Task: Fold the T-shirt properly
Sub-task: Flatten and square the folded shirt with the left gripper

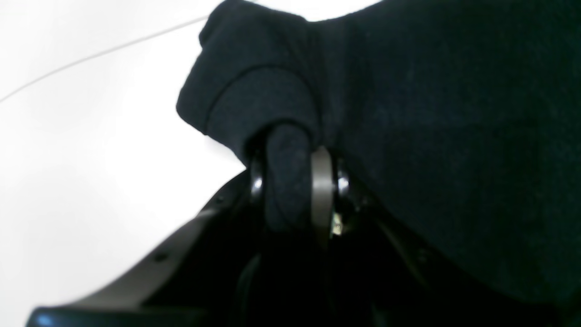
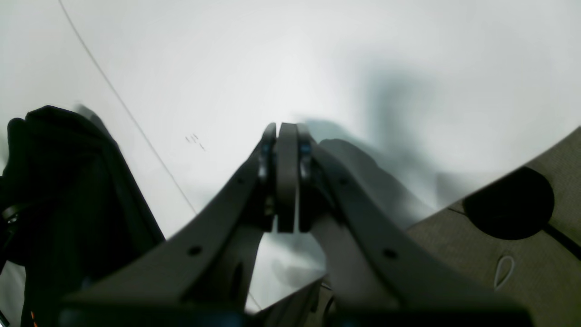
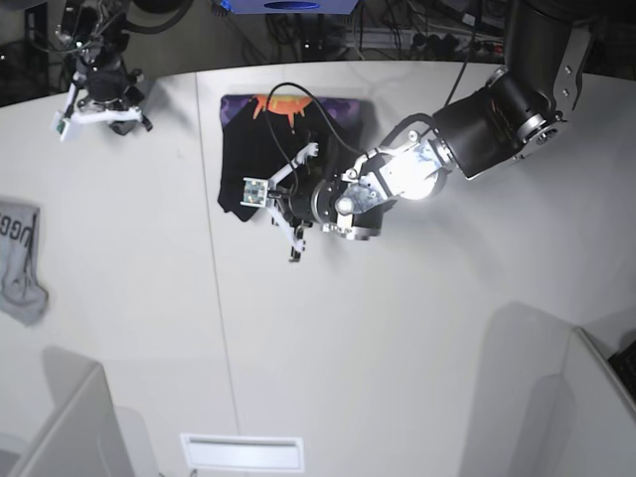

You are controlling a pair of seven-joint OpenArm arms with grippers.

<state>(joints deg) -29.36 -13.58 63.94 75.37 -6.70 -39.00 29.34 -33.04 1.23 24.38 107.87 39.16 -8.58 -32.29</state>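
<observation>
Left fingers point(image 1: 295, 181) around T-shirt point(image 1: 431, 136) fold

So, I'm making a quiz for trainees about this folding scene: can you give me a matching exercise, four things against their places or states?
Things:
1. T-shirt
2. left gripper
3. right gripper
4. grey cloth

States:
a. shut, holding nothing, above bare table
b. at the table's edge, far from both arms
c. clamped on black fabric
d. bunched at the table's far side, orange print showing

Pairs: 1-d, 2-c, 3-a, 4-b
</observation>
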